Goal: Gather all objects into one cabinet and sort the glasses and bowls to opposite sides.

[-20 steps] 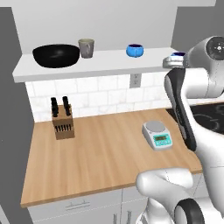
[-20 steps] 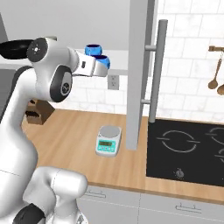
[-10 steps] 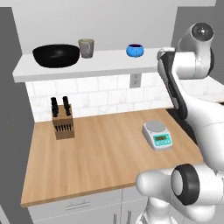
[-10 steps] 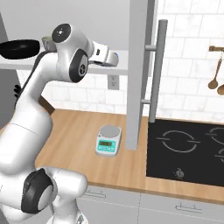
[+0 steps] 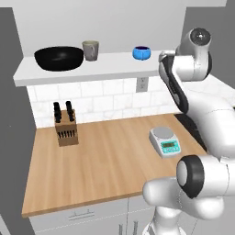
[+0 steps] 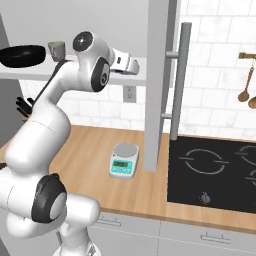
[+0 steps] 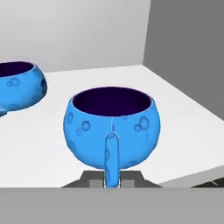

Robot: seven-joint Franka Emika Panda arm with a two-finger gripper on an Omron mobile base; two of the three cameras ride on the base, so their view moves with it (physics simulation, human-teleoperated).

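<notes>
Bowls of bright blue glaze sit on the white cabinet floor [image 7: 188, 131], the nearer handled one [image 7: 111, 124] just before the hand [image 7: 112, 181], whose opening cannot be judged; it looks light, rigid, slippery, best pinched at its handle.

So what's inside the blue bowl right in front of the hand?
Nothing that shows. The near blue bowl has a dark purple inside, and only its upper wall shows in the hand view; the rim hides its bottom. It stands on the white cabinet floor, with the other blue bowl farther back.
</notes>
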